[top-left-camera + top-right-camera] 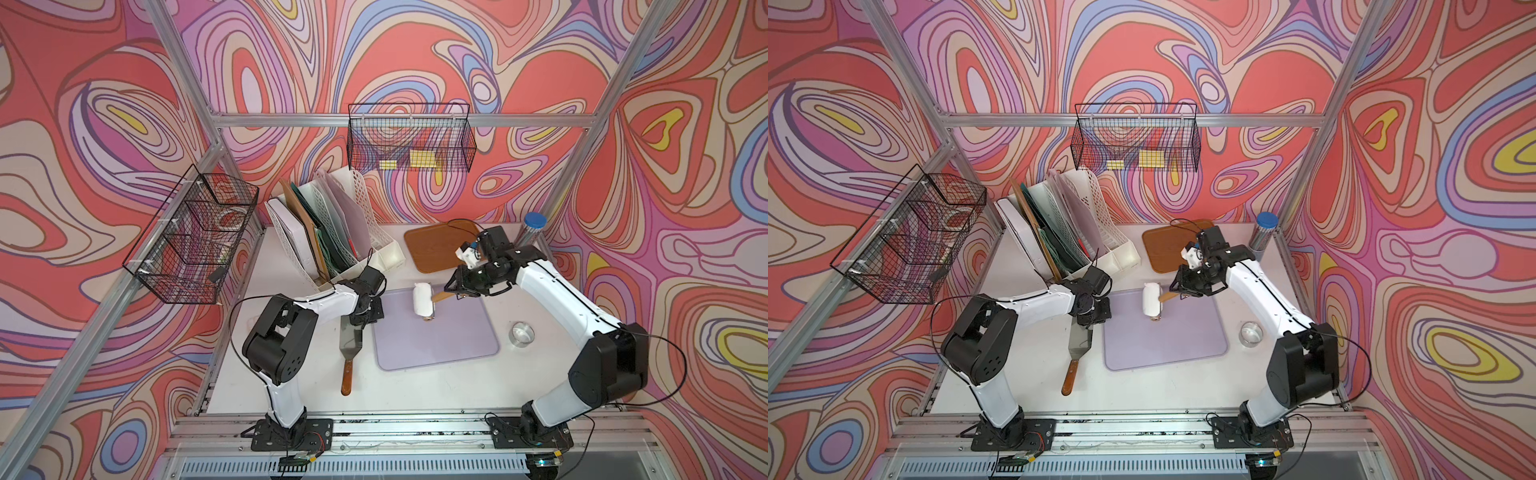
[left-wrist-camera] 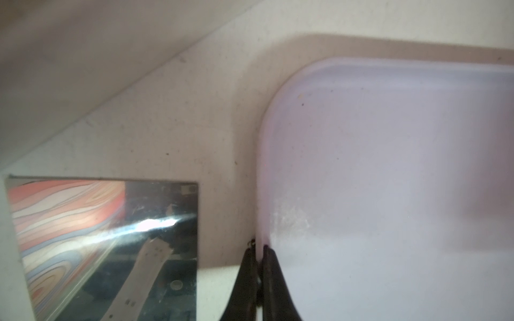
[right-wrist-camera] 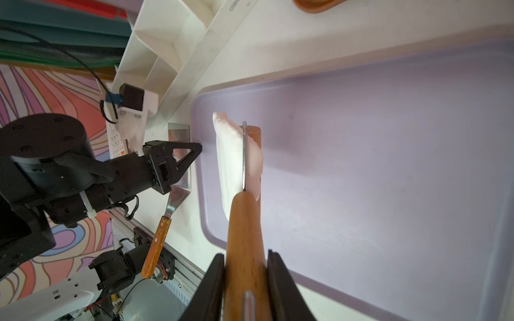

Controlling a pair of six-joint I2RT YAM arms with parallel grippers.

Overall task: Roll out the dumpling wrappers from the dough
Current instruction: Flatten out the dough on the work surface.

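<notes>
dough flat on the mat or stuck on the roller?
Stuck: the white dough wraps around the roller; the mat shows none.

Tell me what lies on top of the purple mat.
A wooden roller wrapped in white dough is over the mat. Whether it touches the mat, or anything lies beneath it, is covered.

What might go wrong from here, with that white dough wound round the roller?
1. The dough clings around the roller, which the right gripper holds by its handle; it may tear or bunch rather than flatten.
2. The left gripper pinches the edge of the mat; if that grip slips, the mat could slide under the roller.
3. The spatula lies close beside the left gripper and might get knocked.
</notes>
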